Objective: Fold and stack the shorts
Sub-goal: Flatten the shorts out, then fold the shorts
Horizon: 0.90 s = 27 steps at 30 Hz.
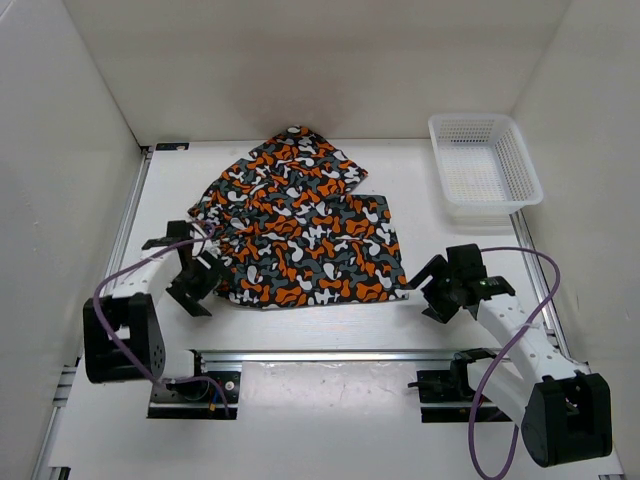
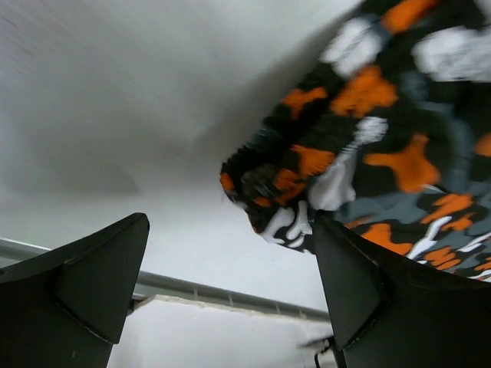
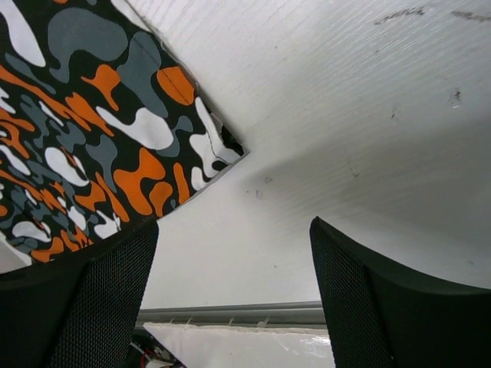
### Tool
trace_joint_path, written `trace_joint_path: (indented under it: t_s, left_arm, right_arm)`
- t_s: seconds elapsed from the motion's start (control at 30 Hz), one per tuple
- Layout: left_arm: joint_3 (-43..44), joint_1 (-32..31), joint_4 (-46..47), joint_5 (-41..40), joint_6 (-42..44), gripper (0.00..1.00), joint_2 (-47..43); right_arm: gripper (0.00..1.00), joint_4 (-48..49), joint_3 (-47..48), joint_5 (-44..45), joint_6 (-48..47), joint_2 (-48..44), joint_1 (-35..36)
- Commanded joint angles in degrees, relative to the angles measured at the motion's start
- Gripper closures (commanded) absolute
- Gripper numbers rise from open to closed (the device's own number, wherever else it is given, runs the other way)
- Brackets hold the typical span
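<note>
One pair of orange, grey, white and black camouflage cloth shorts (image 1: 300, 235) lies rumpled on the white table (image 1: 400, 175), with the left gripper (image 1: 203, 270) and right gripper (image 1: 430, 292) both spread wide and empty beside its near corners, evidently placed to pinch them for a fold.

The shorts (image 1: 300, 225) are spread on the table (image 1: 330, 325) at the centre of the frame, reaching toward the upper middle. A basket (image 1: 485, 165) is set at the upper right, apart from them. The left gripper (image 1: 200, 280) is placed at their lower-left edge, the right gripper (image 1: 428, 292) just beside their lower-right corner.
</note>
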Motion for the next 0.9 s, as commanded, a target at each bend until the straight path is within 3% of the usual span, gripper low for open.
trace_joint_path:
  t_s: [0.0, 0.23, 0.27, 0.33, 0.37, 0.47, 0.5, 0.87]
  left_arm:
    - [-0.79, -0.08, 7.62, 7.23, -0.88, 0.0, 0.51]
    - [-0.79, -0.08, 11.49, 6.62, -0.88, 0.0, 5.95]
    - [0.26, -0.6, 12.02, 6.62, -0.88, 0.04, 6.65]
    - [1.49, -0.6, 12.03, 5.03, -0.88, 0.21, 7.8]
    - [2.72, -0.6, 12.03, 5.03, -0.27, 0.47, 8.32]
    - [4.48, -0.6, 12.03, 5.03, 0.26, 0.85, 7.81]
    - [4.49, -1.21, 12.03, 5.03, 0.26, 0.9, 7.8]
    - [4.57, -2.8, 12.03, 6.7, 0.26, 0.9, 7.8]
  right_arm:
    - [0.16, 1.58, -1.65, -4.14, 1.16, -0.71, -0.23]
    - [0.16, 5.35, -5.18, -9.32, 5.73, -1.33, -0.23]
    - [0.16, 5.88, -5.18, -9.33, 5.74, -1.33, -0.23]
    - [0.14, 6.4, -6.31, -10.03, 6.44, -1.33, -0.23]
    - [0.14, 7.28, -6.32, -10.73, 7.14, -1.33, -0.23]
    - [0.14, 10.0, -8.6, -13.02, 9.34, -0.72, -0.23]
    - [0.14, 10.8, -9.3, -13.54, 10.21, -0.71, -0.23]
    - [0.17, 19.41, -13.35, -7.32, 17.69, 3.23, 1.34]
